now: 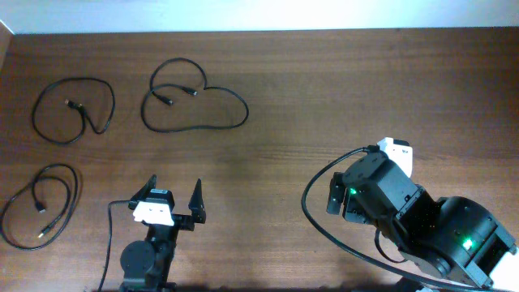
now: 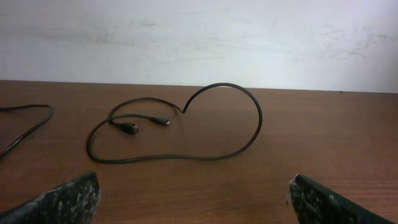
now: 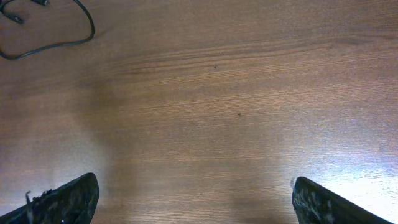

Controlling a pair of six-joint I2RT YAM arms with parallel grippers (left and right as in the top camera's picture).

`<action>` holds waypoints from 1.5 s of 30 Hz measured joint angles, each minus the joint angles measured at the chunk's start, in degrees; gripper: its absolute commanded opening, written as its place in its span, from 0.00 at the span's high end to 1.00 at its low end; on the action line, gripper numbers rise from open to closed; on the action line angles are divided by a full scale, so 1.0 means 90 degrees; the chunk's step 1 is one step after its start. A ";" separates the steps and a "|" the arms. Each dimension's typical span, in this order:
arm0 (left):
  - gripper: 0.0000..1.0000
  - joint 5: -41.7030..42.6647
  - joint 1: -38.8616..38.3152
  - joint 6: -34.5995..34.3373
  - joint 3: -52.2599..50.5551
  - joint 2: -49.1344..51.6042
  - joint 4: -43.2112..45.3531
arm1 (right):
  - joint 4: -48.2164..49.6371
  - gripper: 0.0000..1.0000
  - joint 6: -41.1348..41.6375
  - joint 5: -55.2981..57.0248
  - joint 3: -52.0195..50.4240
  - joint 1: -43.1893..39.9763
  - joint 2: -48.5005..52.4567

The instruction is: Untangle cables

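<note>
Ahead and left of the spread, empty left end effector point(image 1: 174, 186), right end effector point(image 3: 194, 196) equally wide, three cables point(image 1: 166, 100) lie apart, and one careless sweep could drag them together.

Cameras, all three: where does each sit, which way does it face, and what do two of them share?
Overhead: above the table, looking straight down on three separate cables; left arm and right arm show at the bottom edge.
Left wrist: on the left gripper, low, facing the white wall across the heart-shaped cable; its open fingers show.
Right wrist: on the right gripper, tilted down at mostly bare table; its open fingers show.
Shared: overhead and left wrist both see the heart-shaped cable.
</note>
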 measured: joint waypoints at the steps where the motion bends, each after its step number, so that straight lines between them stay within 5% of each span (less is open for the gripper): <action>1: 0.01 0.0000 0.0000 0.0002 0.0000 0.0000 0.0002 | 0.0000 0.01 0.0000 0.0002 0.0000 0.0000 0.0000; 33: 0.01 0.0002 0.0265 0.0002 0.0000 0.0000 0.0002 | -0.0308 0.01 -0.0005 0.0041 0.0000 0.0000 0.0000; 45: 0.01 0.0002 0.0265 0.0002 0.0000 0.0000 0.0002 | -0.0435 0.02 -0.0010 0.2288 0.0000 -0.0044 0.0010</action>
